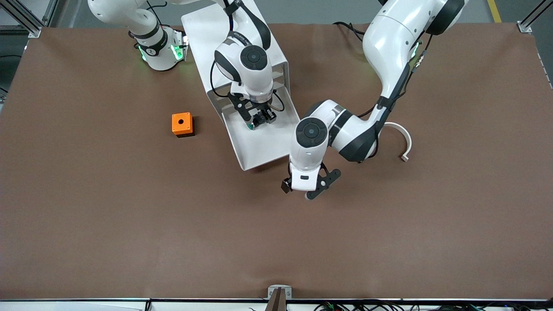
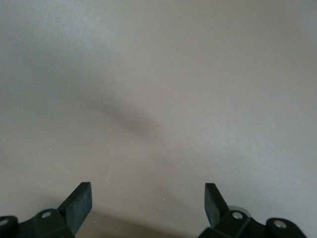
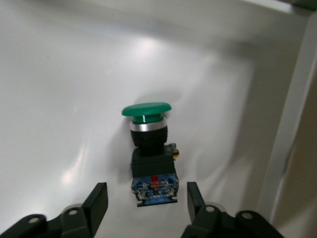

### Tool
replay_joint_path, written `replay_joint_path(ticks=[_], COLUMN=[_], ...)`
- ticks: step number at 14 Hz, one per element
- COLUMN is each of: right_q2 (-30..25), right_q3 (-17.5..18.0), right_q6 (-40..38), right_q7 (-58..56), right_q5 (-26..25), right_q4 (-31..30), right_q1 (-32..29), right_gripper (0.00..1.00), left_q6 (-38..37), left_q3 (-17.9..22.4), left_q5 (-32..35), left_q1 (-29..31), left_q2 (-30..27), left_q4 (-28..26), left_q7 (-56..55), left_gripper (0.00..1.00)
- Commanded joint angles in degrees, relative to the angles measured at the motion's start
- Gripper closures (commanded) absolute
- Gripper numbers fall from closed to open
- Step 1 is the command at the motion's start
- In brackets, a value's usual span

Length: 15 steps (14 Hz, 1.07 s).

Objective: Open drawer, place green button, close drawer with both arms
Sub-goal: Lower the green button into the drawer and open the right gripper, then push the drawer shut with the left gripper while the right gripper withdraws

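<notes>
Cabinet point(image 1: 242, 39): we note its lowermost drawer point(image 1: 276, 151) pulled out, so opening is done.
Left gripper point(image 1: 307, 186): jaws wide, empty, over bare table beside the drawer's front edge; it is moving.
Right gripper point(image 3: 147, 203): over the tray, jaws parted, clear of the button's sides.
Button point(image 3: 148, 153): lies in the drawer; we judge placing done, closing left.

text: none legible | labels: none | brands: none | numbers: none | signs: none
</notes>
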Motion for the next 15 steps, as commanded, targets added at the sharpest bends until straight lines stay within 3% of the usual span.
replay_joint_path(ticks=[1, 15], right_q2=[-0.52, -1.13], right_q3=[0.00, 0.00], right_q6=[-2.38, -31.38], right_q7=[-0.60, -32.76], right_q5=[-2.93, -2.05], right_q4=[0.17, 19.15], right_q1=[-0.18, -19.42], right_gripper=[0.00, 0.00], left_q6=[1.25, 1.60], left_q3=[0.60, 0.08], left_q5=[1.65, 0.94], left_q1=[-1.30, -3.76], left_q2=[0.11, 0.81], left_q4=[-0.43, -1.04], left_q7=[-2.65, -2.22], left_gripper=[0.00, 0.00])
